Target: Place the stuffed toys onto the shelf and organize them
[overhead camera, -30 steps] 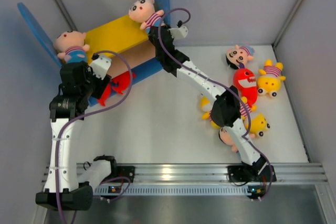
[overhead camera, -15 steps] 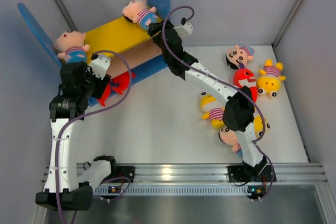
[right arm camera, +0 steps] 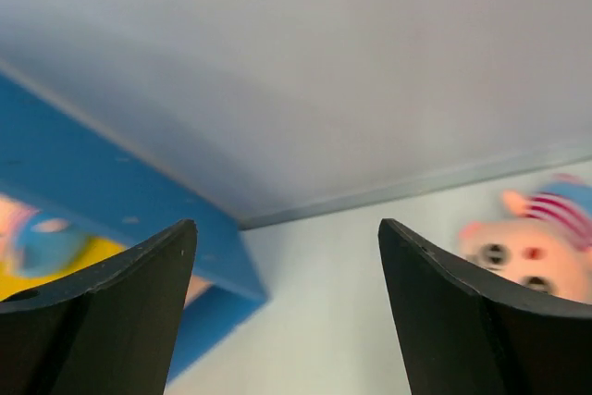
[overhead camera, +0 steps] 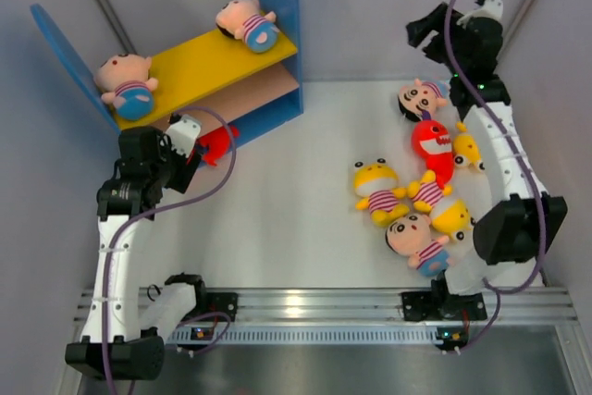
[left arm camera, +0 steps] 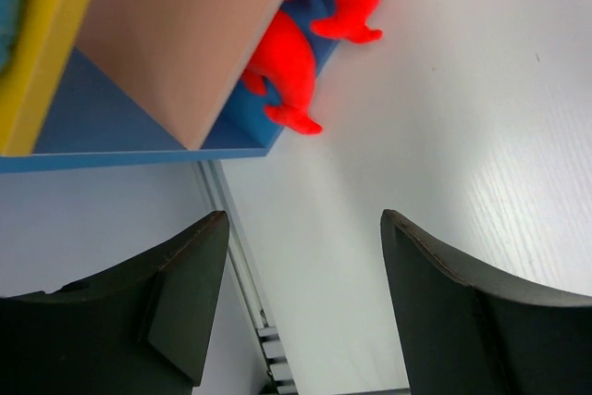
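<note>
The shelf [overhead camera: 208, 67] stands at the back left, with blue side panels, a yellow upper board and a tan lower board. Two pink-faced stuffed toys lie on the yellow board, one at its left end [overhead camera: 125, 82] and one at its right end [overhead camera: 246, 23]. A red monster [overhead camera: 215, 142] pokes out from under the lower board, and the left wrist view shows it [left arm camera: 289, 71] too. My left gripper [overhead camera: 190, 156] [left arm camera: 301, 228] is open and empty just in front of it. My right gripper [overhead camera: 424, 32] [right arm camera: 287, 228] hangs open and empty, high at the back right.
Several stuffed toys lie on the right of the table: a pink-faced doll [overhead camera: 418, 99] [right arm camera: 527, 249], a red monster [overhead camera: 432, 147], yellow striped creatures [overhead camera: 375, 188] and another doll [overhead camera: 416, 238]. Grey walls close in at the back and both sides. A metal rail [overhead camera: 305, 302] runs along the near edge.
My right gripper opened, left the doll lying on the yellow board's right end, and swung away to the back right. The left gripper drew back a little from the red monster.
</note>
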`<state>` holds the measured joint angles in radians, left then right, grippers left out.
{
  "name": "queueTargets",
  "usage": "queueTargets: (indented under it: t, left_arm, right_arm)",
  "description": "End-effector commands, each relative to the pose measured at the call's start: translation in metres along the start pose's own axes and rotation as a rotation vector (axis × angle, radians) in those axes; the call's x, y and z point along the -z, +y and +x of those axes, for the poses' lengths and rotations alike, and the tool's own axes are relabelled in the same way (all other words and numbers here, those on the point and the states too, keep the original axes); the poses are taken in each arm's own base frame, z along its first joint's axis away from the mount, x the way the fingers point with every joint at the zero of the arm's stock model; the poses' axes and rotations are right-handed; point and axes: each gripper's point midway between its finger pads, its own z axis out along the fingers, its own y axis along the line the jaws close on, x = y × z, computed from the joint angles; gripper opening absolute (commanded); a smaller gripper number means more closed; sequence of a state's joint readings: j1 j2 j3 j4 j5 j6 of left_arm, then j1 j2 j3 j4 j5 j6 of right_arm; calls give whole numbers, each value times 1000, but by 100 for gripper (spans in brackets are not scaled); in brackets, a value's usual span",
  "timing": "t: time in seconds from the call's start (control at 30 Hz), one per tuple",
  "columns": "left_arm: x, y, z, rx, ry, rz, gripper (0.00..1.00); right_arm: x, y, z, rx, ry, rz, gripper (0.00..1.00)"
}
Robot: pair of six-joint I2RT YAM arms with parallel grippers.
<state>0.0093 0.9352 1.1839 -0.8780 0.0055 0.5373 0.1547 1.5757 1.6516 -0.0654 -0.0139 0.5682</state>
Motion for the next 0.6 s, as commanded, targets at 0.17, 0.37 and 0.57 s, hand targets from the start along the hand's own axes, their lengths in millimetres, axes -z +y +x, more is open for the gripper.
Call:
queueTargets:
  t: [0.17, 0.37, 0.57]
  left_arm:
    - [-10, -21, 30, 28, 97, 65, 73]
    - [-20, -19, 28, 10, 137, 90, 72]
    - [-31, -10, 25, 17, 174, 99, 72]
  right_arm:
    - [-50, -222, 63, 100, 460, 191, 77]
    - [-97, -297, 75, 63, 409, 201, 76]
    - [-134, -310, 102, -12, 379, 5, 81]
